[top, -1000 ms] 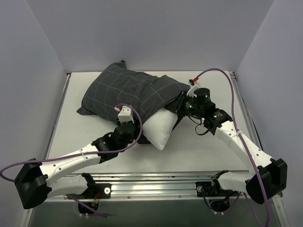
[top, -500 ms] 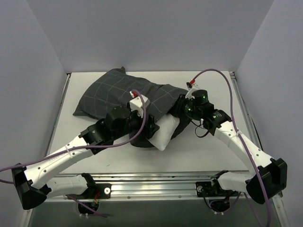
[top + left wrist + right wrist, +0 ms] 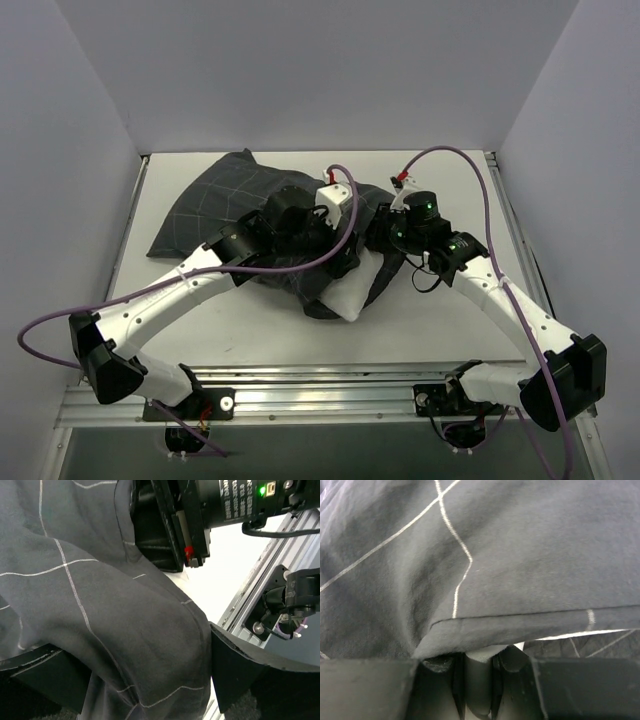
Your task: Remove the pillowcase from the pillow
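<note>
Two grippers are placed at the mouth of the pillowcase (image 3: 225,200), near the middle of the table (image 3: 440,320). The right gripper (image 3: 477,665) is pinched shut on the hem. The left gripper (image 3: 135,645) has its jaws apart, with a fold of checked cloth bulging between them. Only a corner of the white pillow (image 3: 352,290) is exposed. If filling were clamped along with the cloth, both would likely be dragged together. The thin hem could also be pulled out of the pinch.

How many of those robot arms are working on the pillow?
2. The left arm reaches from the lower left across the pillowcase; the right arm reaches from the lower right to its open end.
</note>
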Robot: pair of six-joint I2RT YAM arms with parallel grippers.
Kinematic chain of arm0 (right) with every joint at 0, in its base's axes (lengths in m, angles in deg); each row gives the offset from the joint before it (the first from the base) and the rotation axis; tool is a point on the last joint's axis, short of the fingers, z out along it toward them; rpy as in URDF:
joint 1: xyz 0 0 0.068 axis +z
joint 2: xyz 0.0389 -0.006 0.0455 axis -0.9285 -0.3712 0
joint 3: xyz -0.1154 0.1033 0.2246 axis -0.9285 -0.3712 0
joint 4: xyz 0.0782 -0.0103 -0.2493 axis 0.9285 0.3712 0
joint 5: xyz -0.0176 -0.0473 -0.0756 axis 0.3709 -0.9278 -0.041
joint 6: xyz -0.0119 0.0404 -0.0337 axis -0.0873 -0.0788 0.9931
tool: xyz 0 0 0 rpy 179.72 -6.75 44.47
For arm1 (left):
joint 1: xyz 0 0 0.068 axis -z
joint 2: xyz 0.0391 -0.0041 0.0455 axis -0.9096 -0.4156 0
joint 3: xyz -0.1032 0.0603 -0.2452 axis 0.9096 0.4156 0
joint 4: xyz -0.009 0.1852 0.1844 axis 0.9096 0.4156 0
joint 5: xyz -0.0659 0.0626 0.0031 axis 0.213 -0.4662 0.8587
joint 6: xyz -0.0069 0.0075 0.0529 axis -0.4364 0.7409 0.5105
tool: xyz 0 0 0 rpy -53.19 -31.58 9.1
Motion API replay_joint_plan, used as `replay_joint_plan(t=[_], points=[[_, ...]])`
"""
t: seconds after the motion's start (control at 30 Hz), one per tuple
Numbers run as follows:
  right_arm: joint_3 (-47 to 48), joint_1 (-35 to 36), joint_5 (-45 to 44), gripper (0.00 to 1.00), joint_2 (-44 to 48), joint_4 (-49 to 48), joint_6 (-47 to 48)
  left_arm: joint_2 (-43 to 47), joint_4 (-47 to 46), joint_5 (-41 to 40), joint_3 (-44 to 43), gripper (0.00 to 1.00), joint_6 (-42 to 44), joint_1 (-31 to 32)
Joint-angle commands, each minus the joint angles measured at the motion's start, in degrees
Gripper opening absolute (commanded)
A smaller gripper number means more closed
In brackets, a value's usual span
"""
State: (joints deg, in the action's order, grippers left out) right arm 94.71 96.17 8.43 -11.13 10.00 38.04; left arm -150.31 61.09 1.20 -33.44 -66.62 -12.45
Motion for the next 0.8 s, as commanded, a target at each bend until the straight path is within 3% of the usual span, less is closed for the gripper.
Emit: replay_joint_plan(t=[0.0,0.03,0.13,0.17,0.23,0.27,0.4,0.53,0.57,0.67,0.77], points=[[1.3,1.9,2.6,0.0,1.0,-3.6,1.1,3.9,-3.3,1.6,0.4,0.92,-0.7,0.2],[1.2,1.7,2.3,0.0,1.0,-3.6,1.2,4.9,-2.9,-0.7,3.6,0.91,-2.6,0.2],[0.9,1.4,1.8,0.0,1.4,-3.8,1.3,9.5,-2.0,-13.8,9.4,0.73,-7.9,-0.7],[1.0,1.3,2.1,0.0,1.5,-3.9,1.4,11.5,-2.0,-16.1,13.3,0.59,-8.9,-1.2],[1.2,1.2,2.3,0.0,1.7,-4.0,1.6,13.2,-2.0,-21.8,16.7,0.44,-12.3,-3.1],[1.3,1.1,2.5,0.0,1.8,-4.0,1.6,14.7,-2.0,-23.5,19.6,0.31,-13.4,-3.5],[2.0,0.8,4.2,0.0,2.5,-2.7,2.1,17.8,-3.0,-34.5,25.5,0.16,-19.4,-5.4],[1.4,-2.3,13.3,0.0,3.8,-5.7,-1.5,20.8,-2.8,-53.2,32.7,0.16,-31.7,-6.1],[0.6,-3.1,15.0,0.0,4.2,-6.7,-2.5,20.8,-2.6,-54.2,34.1,0.16,-33.6,-7.1],[0.6,-4.7,18.1,0.0,5.9,-9.5,-4.8,20.3,-7.2,-47.6,38.2,0.29,-35.2,-8.2],[0.9,-4.5,18.0,0.0,5.3,-9.6,-5.5,19.3,-19.8,-35.0,42.2,0.41,-31.8,-7.3]])
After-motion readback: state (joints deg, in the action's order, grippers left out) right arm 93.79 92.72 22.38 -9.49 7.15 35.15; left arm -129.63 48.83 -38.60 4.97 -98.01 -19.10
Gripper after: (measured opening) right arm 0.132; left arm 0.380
